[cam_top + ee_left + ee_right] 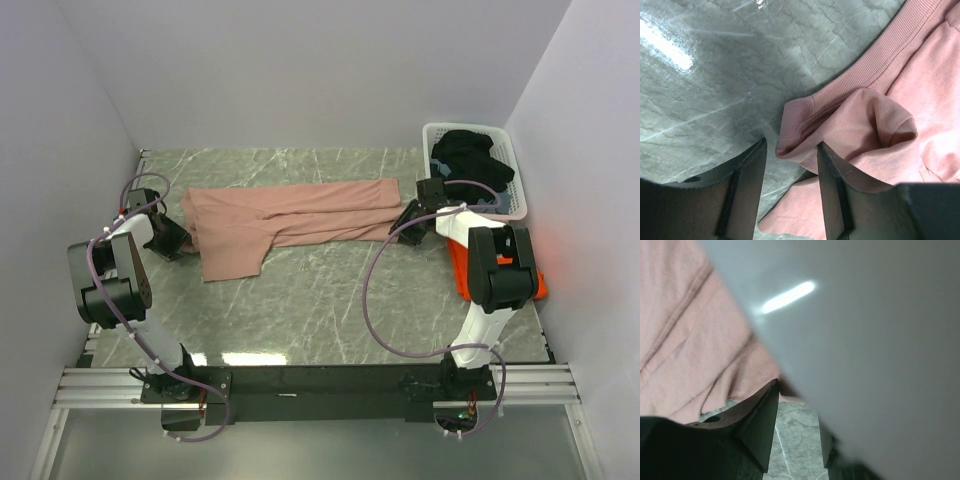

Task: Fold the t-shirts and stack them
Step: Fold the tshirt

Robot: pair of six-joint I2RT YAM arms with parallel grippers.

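The dusty-pink tee (290, 222) lies spread in a long band across the far part of the marble table, one part hanging down toward the front at the left. My left gripper (186, 238) is at its left end. In the left wrist view it (790, 152) is open, and a ribbed edge of the pink tee (875, 120) lies between the fingers. My right gripper (408, 218) is at the tee's right end. It (797, 427) is open over bare marble, with the pink tee (685, 340) just beyond the fingertips. The orange tee (458, 272) lies under the right arm, mostly hidden.
A white laundry basket (505, 150) with dark clothes stands at the back right corner. White walls close in the table (300, 310) on three sides. A blurred grey surface (880, 340) covers the right part of the right wrist view.
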